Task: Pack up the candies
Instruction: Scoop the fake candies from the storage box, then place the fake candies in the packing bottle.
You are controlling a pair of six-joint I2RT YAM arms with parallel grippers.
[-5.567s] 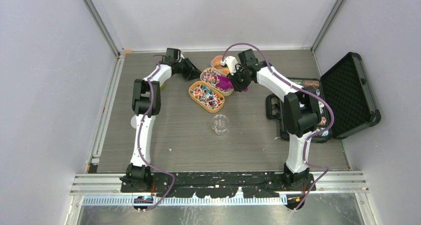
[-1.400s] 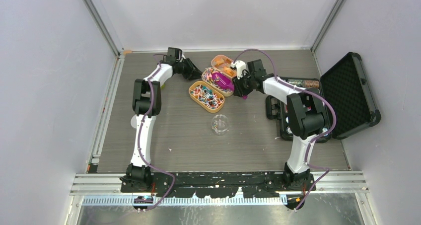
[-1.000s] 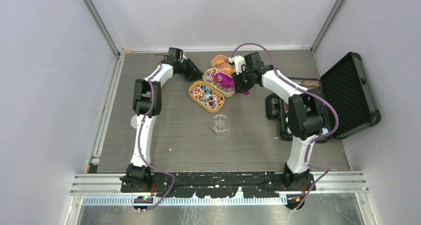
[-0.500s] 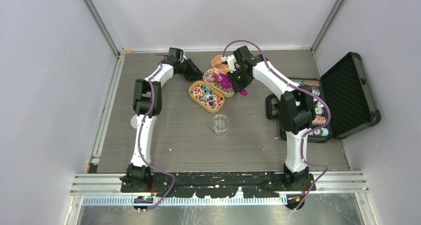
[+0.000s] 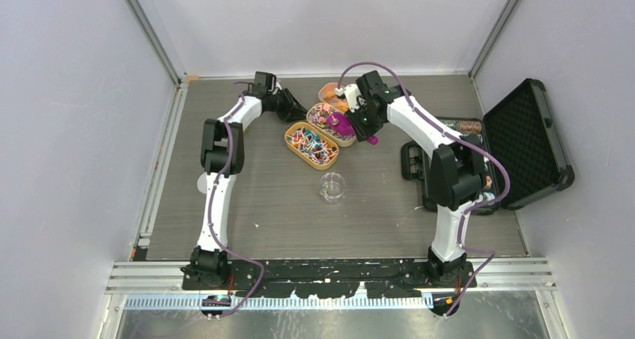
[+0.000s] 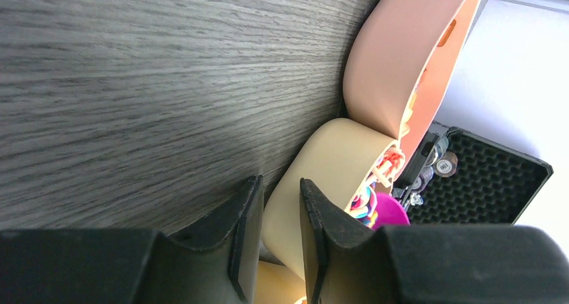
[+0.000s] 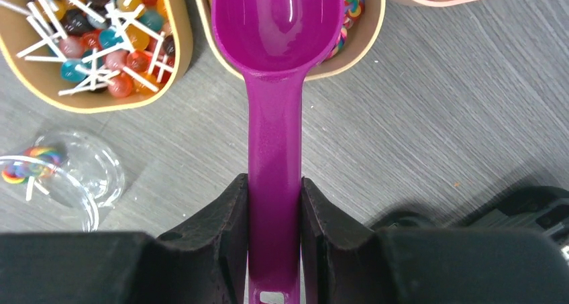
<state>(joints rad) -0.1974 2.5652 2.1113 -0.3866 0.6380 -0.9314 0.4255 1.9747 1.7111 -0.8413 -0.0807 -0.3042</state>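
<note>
The candies [image 5: 322,115] are tiny mixed-colour sweets filling the middle tan tray [image 5: 343,138]. They also show in the right wrist view [image 7: 350,1] and the left wrist view [image 6: 366,200]. My right gripper [image 7: 275,183] is shut on the handle of the magenta scoop [image 7: 274,116]. The scoop's bowl is empty and sits over the tan tray [image 7: 366,45]. In the top view the right gripper [image 5: 367,126] is at the tray's right side. My left gripper [image 5: 293,108] is at the tray's far left end, and its fingers [image 6: 245,223] are part open against the tray wall [image 6: 322,156].
An orange tray of lollipops [image 5: 311,145] lies in front of the tan tray, and a pink tray [image 5: 329,92] lies behind it. A clear cup [image 5: 332,187] holding a rainbow lollipop [image 7: 19,166] stands nearer me. An open black case [image 5: 524,141] with poker chips is at the right.
My right gripper has moved the scoop a little over the tan tray, turning it slightly. My left gripper has not moved.
</note>
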